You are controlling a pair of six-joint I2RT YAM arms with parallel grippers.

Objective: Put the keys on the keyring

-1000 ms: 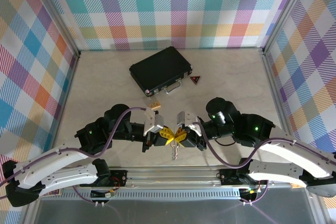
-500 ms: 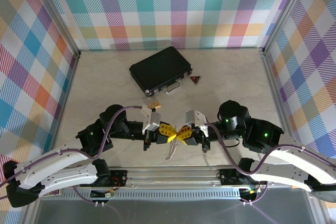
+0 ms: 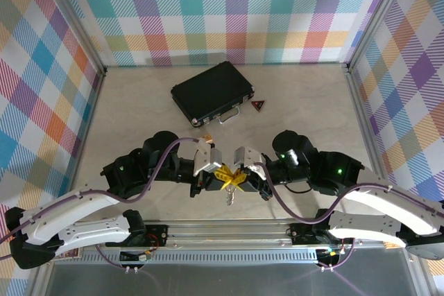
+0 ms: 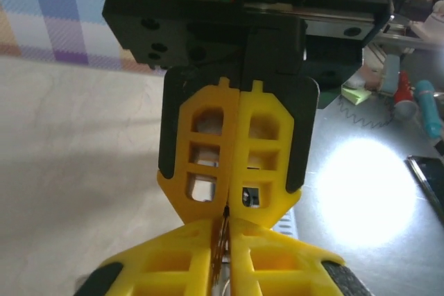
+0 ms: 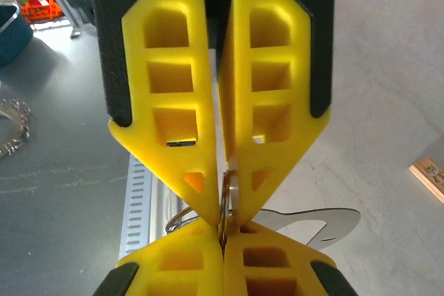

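- Your left gripper [image 3: 220,176] is closing on a thin dark sliver, seemingly the keyring [image 4: 225,214].
- Your right gripper [image 3: 238,180], closed, pinches the keys [image 3: 229,198], which dangle between both tips over the table [image 3: 132,112].
- Pull apart or twist carelessly and the thin metal slips free.

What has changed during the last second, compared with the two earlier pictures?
The right gripper, drawn out rightward half a second ago, has come back left; the left gripper has shifted slightly right. Unchanged: both are tip to tip, with the keys hanging beneath; the black case and red triangle lie where they were.
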